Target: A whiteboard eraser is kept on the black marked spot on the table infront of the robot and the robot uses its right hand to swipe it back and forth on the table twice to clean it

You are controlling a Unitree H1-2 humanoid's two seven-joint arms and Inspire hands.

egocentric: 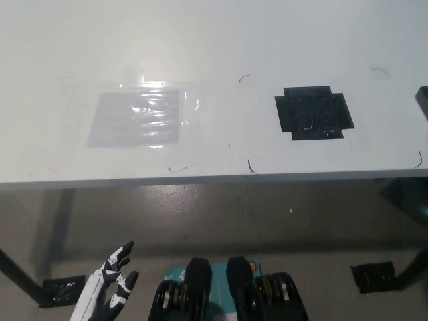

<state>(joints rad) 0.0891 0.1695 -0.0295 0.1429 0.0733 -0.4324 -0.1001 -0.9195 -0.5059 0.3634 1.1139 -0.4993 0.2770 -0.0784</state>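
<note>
The black marked spot (313,114) lies bare on the white table (214,40), right of the middle. A dark sliver (422,100) shows at the picture's right edge beside the table's right end; it looks like an end of the whiteboard eraser. I see nothing of my black right hand itself. My white left hand (107,293) rests low at the lower left, below the table's front edge, with its fingers apart and nothing in it.
A shiny taped transparent sheet (137,117) lies on the table's left half. Small pen marks (251,166) sit near the front edge. Under the table I see the floor, a table leg (20,281) and a black foot plate (374,275).
</note>
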